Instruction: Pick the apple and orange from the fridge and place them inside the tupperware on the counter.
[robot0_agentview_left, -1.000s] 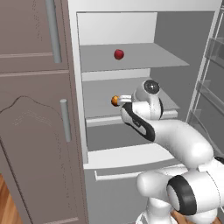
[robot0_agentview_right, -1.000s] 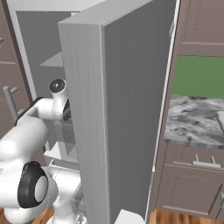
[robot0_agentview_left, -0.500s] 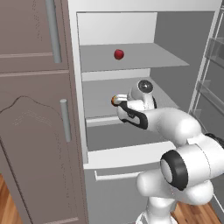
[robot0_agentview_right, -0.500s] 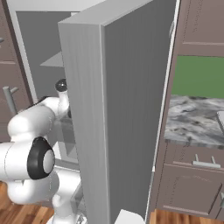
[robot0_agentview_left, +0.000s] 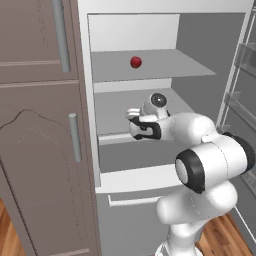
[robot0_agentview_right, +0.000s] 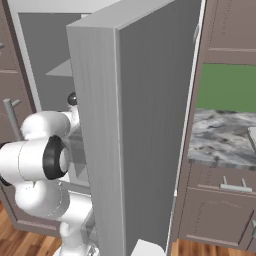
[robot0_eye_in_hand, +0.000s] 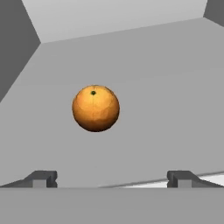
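2 dark fingertips (robot0_eye_in_hand: 40, 179) of the gripper (robot0_eye_in_hand: 111, 178) stand wide apart at the bottom of the hand view, with nothing between them; the jaws are open and empty. The orange (robot0_eye_in_hand: 96, 108) lies ahead of the jaws on a grey shelf, clear of both tips and somewhat left of the midline between them, so it sits nearer the left-hand tip in that view. It is round, with no long axis to align to; its dark stem dimple faces up and toward the camera. The relation that governs the next move is therefore this offset: judged from the hand view, the gripper needs to go forward and a little toward the left-hand tip before the orange lies between the fingers.

In the left base view the gripper (robot0_agentview_left: 133, 115) reaches over the middle shelf of the fridge (robot0_agentview_left: 200, 45), the white arm stretched in from the lower right. The apple (robot0_agentview_left: 135, 62) rests alone on the shelf above, well apart from the hand and untouched. The fridge door stands open and takes up the middle of the right base view. Beyond it, to the right, lies the marbled counter (robot0_agentview_right: 220, 137). 0 of the 2 fruits appear grasped, so the task seems to be at its first pick.
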